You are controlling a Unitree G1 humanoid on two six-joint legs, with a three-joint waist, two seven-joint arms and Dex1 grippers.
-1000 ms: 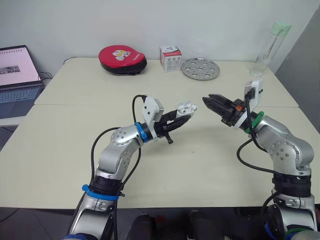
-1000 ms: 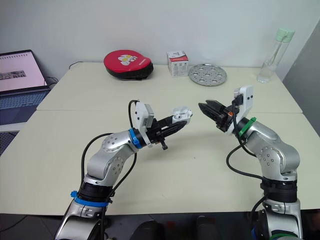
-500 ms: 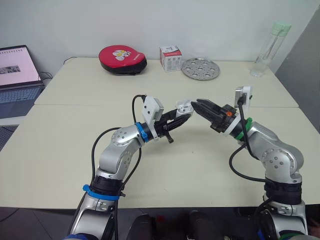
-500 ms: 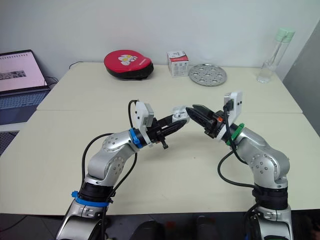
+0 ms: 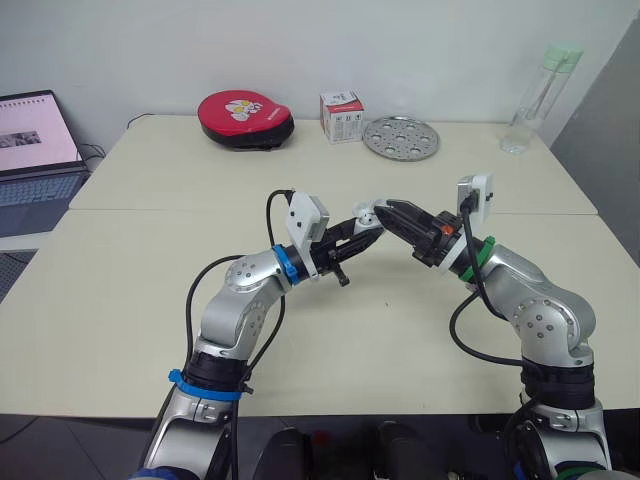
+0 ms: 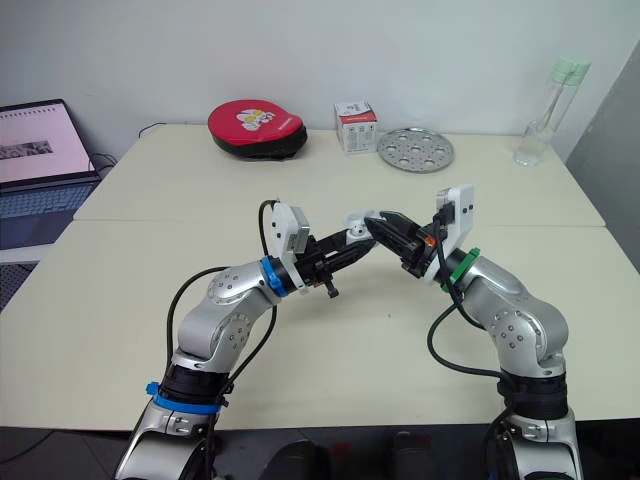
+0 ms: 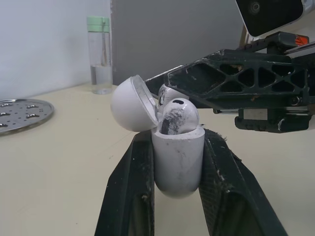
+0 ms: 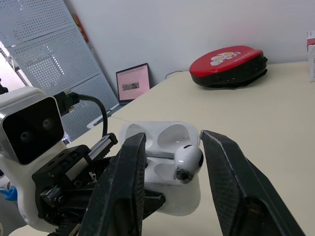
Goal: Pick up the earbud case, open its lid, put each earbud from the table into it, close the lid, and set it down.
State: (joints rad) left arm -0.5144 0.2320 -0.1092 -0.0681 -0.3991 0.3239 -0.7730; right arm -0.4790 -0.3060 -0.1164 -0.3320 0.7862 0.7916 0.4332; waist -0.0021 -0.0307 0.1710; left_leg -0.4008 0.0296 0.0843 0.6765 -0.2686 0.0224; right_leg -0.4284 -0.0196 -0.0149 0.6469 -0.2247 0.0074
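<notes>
Far to the left, an open laptop [image 5: 35, 150] stood beyond the table's [image 5: 130, 270] edge with its screen lit. Next along, at the back of the table, lay a round red pouch [image 5: 245, 118] and then a small white-and-red box [image 5: 341, 116].

Nearer the front, above the table's middle, the left gripper [image 5: 366, 222] pointed up and to the right. Its two black fingers [image 7: 129, 191] were clamped on the case [image 7: 177, 164], one against each flank of the lower body. The rounded bottom hung between them and the top stood clear of their tips, so the case was in the air, well off the table. Its lid [image 7: 129, 104] stood open, tipped back on the side away from the right gripper. Two white earbuds [image 8: 188, 160] sat in the mouth of the case, their rounded heads proud of the rim.

Just to the right, the right gripper [image 8: 173, 137] faced the case tip to tip with the left. Its jaws were parted, with the open case top and one earbud in the gap between them. In the right wrist view that earbud was right up against the right-hand finger. Whether a finger brushed the case itself could not be told.

Behind them lay a round perforated metal plate [image 5: 400, 137]. Farthest right, a clear bottle [image 5: 535, 95] with a pale green cap stood near the back corner.
</notes>
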